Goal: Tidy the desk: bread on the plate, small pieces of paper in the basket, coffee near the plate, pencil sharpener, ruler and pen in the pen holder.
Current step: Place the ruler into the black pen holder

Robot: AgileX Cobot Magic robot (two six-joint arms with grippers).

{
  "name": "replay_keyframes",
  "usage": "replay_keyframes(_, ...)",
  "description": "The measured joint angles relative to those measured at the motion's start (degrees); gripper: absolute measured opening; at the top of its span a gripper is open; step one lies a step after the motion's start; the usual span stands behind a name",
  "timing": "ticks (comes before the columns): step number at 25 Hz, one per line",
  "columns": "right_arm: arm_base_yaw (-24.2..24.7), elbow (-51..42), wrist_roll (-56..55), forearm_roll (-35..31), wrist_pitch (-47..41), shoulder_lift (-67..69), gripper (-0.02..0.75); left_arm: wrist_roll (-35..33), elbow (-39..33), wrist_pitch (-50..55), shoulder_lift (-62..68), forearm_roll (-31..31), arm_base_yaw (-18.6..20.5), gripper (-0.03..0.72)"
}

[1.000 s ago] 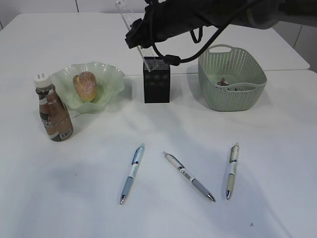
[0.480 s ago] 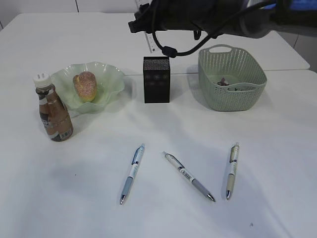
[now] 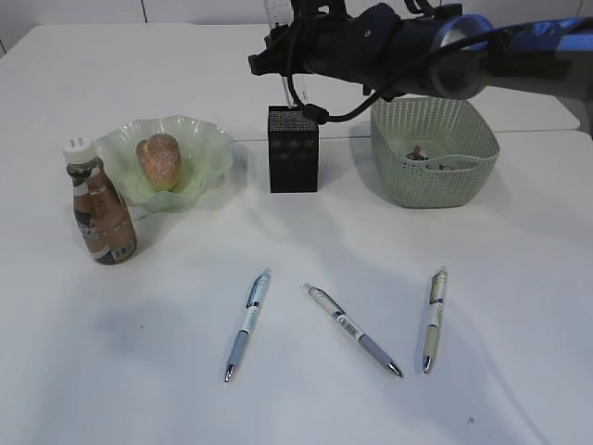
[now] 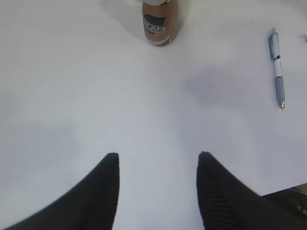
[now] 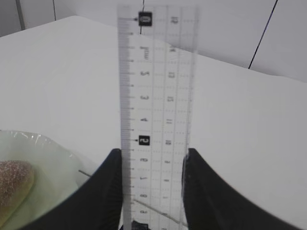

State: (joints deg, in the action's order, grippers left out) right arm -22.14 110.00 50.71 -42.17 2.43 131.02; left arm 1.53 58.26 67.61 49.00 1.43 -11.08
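1. Three pens (image 3: 247, 324) lie nearest on the table.
2. The left gripper (image 4: 157, 165) hovers with jaws apart, empty, the coffee bottle (image 4: 159, 21) at its 12 o'clock.
3. Farther back, the right gripper (image 5: 151, 163) reaches across, clamping the upright ruler (image 5: 156, 110) above the pen holder (image 3: 293, 150).

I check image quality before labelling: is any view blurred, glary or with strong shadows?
Exterior view: even light, soft shadows, three pens sharp, right arm slightly smeared. Left wrist view: the left gripper dark, bottle cropped at top. Right wrist view: the clear ruler sharp, its markings legible; no strong glare.
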Motion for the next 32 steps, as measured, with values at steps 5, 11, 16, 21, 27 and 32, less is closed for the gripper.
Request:
replay_keyframes(5, 0.0, 0.0, 0.0, -0.2, 2.5, 0.7, 0.293, 0.0, 0.0, -0.9, 0.0, 0.0, 0.0, 0.363)
replay_keyframes(11, 0.0, 0.1, -0.6, -0.3, 3.8, 1.9, 0.293, 0.0, 0.0, -1.2, 0.0, 0.0, 0.0, 0.362)
replay_keyframes(16, 0.0, 0.1, -1.7, -0.4, 4.1, 3.3, 0.293, 0.0, 0.0, -2.0, 0.0, 0.0, 0.0, 0.361)
replay_keyframes(21, 0.0, 0.2, -2.1, -0.4, 4.2, 4.2, 0.293, 0.0, 0.0, -2.4, 0.0, 0.0, 0.0, 0.361)
replay_keyframes(27, 0.0, 0.2, -2.2, -0.4, 4.5, 4.2, 0.300, 0.0, 0.0, -2.5, 0.0, 0.0, 0.0, 0.361)
replay_keyframes(32, 0.0, 0.2, -2.2, -0.4, 4.5, 4.2, 0.320, 0.0, 0.0, -2.5, 0.0, 0.0, 0.0, 0.359)
